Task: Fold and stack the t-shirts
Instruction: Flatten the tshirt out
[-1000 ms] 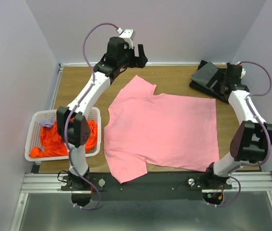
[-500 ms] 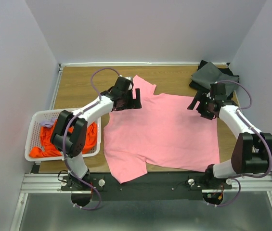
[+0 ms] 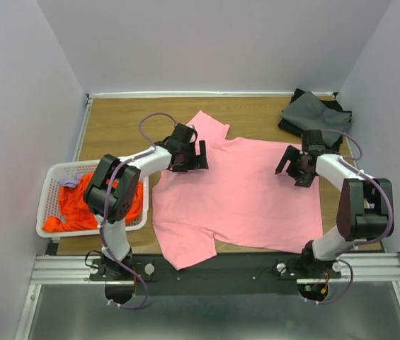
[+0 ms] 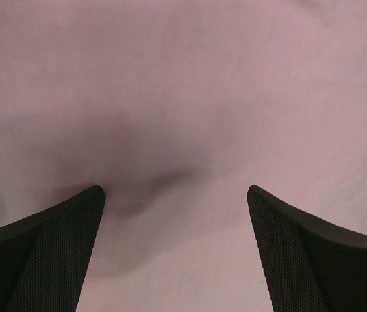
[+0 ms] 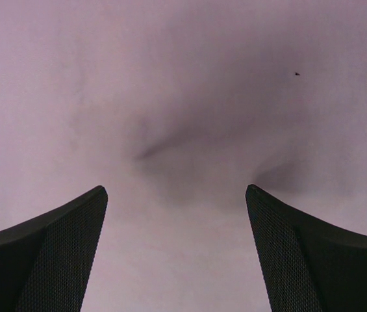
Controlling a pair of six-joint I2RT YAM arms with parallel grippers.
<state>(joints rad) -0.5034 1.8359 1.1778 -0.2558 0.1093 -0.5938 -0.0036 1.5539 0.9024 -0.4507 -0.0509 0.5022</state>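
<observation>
Overhead only: orange shirt (image 3: 76,207) in basket (image 3: 48,193) at left, grey shirts (image 3: 309,112) upper right. Wrist views: left pincer (image 4: 177,194), right pincer (image 5: 177,192) agape, empty, over pink shirt (image 4: 183,78).

Overhead from behind, wrist views close above pink shirt (image 3: 242,191)
</observation>
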